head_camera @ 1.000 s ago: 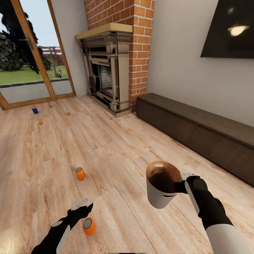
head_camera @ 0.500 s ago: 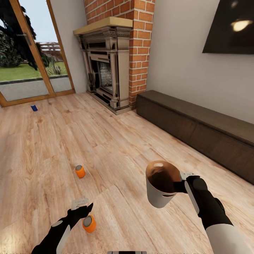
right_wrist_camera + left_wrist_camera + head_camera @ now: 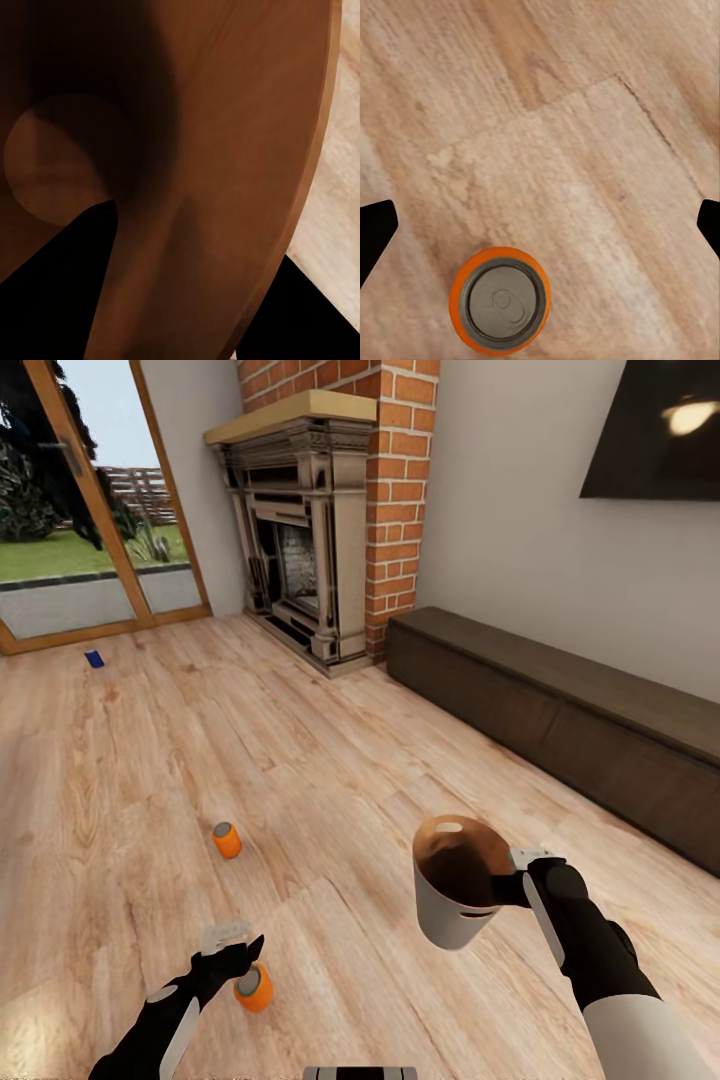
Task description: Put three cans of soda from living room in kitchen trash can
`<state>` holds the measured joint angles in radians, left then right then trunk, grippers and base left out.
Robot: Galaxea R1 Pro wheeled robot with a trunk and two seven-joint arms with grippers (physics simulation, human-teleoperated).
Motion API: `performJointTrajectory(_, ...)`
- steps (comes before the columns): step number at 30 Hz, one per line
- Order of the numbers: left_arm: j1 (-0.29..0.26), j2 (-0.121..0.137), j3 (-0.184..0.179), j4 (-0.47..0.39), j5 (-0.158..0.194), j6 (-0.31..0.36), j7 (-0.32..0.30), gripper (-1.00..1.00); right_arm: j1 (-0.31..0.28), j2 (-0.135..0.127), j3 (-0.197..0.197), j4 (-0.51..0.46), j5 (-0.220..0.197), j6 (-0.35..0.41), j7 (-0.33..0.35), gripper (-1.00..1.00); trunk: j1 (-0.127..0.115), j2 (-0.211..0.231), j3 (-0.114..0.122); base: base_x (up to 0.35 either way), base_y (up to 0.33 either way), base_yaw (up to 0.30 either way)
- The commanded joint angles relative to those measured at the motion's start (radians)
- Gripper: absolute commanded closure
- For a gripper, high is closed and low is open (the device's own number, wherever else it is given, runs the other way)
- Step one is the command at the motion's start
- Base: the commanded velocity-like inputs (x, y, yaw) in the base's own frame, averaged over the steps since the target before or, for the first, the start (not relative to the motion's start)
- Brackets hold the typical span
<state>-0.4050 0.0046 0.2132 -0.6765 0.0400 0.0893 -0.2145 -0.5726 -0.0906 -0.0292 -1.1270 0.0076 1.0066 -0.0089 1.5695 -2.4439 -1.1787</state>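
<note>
1. Three soda cans, the two orange ones upright and the blue one seemingly on its side, are on the light wood floor of the living room: the near orange can just beside our left gripper, a second orange can further out and well apart from it, and the dark blue can far off near the glass doors.
2. Our left gripper hovers above the floor with its jaws spread wide and nothing between them; in the left wrist view the near orange can sits off to one side of the gap, not centred.
3. Our right gripper is pinched on the rim of the trash can, holding it off the floor and tilted, its brown inside bare of cans as far as we can see.
4. We judge each can light, stiff and smooth-walled, so likely to slip or tip if nudged on one side. The best hold is across the round body about mid-height, jaws squarely on either side, with a moderate squeeze.
5. The bin looks rigid and light; held by the rim alone it may swing, so we would drop cans in gently.
6. No brand or writing is readable on the cans; the grey top shows only a pull-tab shape. The wall TV is dark.
</note>
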Motion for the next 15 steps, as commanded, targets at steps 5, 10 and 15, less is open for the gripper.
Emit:
performJointTrajectory(5,0.0,0.0,0.0,0.001,0.0,-0.04,0.0,-1.0,0.0,0.0,0.0,0.0,-0.01,0.0,0.002,1.0,0.0,0.0,-0.008,0.0,0.0,0.0)
performJointTrajectory(10,0.0,0.0,0.0,0.002,0.0,-0.053,0.0,-1.0,0.0,0.0,0.0,0.0,-0.01,0.0,0.002,1.0,0.0,0.0,-0.016,0.0,0.0,0.0)
performJointTrajectory(15,0.0,0.0,0.0,0.005,0.0,-0.055,0.001,-1.0,0.0,0.0,0.0,0.0,-0.01,0.0,0.003,1.0,0.0,0.0,-0.024,0.0,0.0,0.0)
